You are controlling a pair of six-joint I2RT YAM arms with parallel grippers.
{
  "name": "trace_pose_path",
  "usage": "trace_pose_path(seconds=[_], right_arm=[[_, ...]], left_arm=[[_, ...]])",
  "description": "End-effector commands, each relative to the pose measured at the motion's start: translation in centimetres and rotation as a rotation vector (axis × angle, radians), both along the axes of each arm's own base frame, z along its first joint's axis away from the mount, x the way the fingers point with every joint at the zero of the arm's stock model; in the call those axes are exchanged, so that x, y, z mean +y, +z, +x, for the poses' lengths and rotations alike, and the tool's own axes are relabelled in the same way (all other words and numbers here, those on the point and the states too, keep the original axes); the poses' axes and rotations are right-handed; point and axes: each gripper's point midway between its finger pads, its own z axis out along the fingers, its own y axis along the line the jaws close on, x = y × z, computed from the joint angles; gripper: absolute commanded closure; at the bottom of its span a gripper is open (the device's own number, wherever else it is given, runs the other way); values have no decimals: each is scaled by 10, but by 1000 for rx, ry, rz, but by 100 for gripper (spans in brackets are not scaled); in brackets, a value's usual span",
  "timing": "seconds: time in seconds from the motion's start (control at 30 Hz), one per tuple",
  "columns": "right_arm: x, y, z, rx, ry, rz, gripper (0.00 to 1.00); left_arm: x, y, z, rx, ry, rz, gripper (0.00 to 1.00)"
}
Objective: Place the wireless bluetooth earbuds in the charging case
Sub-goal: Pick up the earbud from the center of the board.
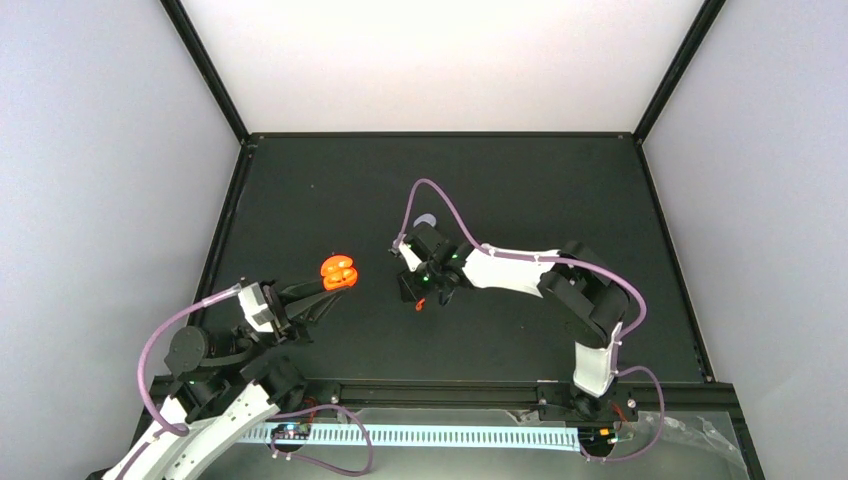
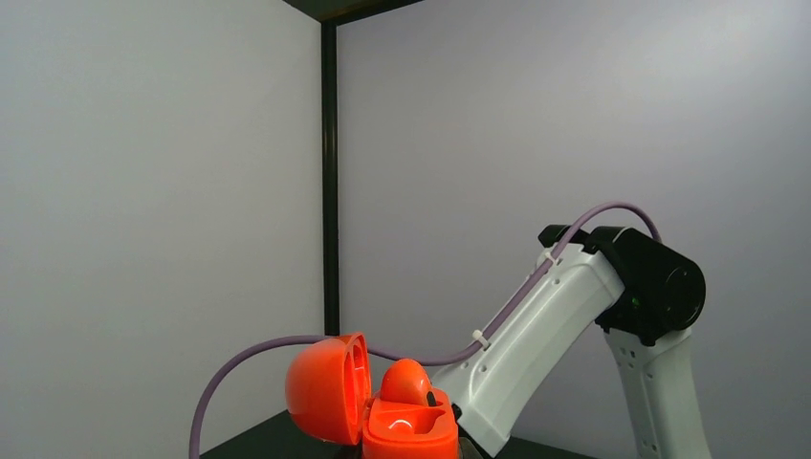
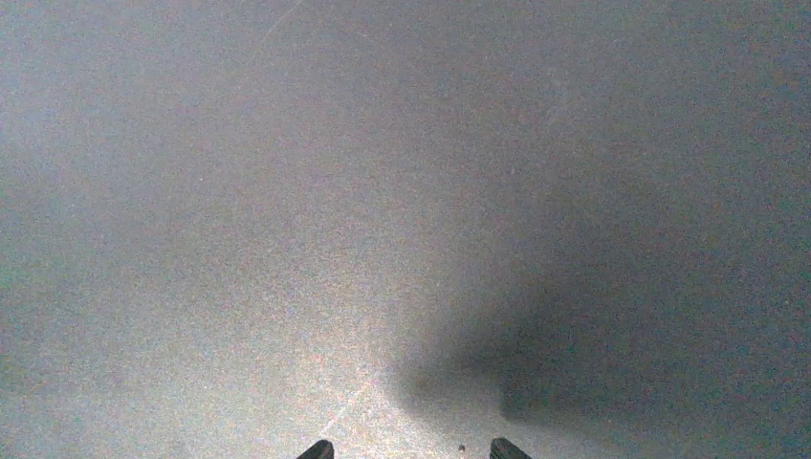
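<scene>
Red-orange earbud (image 1: 419,304) loose on the black mat (image 1: 330,190), mid-frame, just below the right gripper (image 1: 427,286); open charging case (image 1: 338,272) clamped in the left gripper (image 1: 322,286), left of centre.
Looks tiny, light, hard and slick, likely to skid or flip: best pinched across the body, not the hook. Right fingertips (image 3: 320,448) apart, nothing between. From the left wrist: second earbud (image 2: 406,381) apparently seated in one bay.

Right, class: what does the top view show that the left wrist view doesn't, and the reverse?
Top only: a tiny orange earbud on the table near the right arm, and a pale purple item beyond it. Left wrist only: an orange piece seated inside the case. Both: the open orange case and the right arm.
</scene>
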Motion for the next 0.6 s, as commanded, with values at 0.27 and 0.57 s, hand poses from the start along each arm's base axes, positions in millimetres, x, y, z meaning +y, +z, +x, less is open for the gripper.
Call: trace_pose_path(seconds=[0.27,0.57], right_arm=[[-4,-18,-11,80,30,10,52],[-21,-26,-19,83,23,-37,51]], left_arm=[[6,8,-4,-18,7,-27,98],[5,8,-4,-19,5,-26,99]])
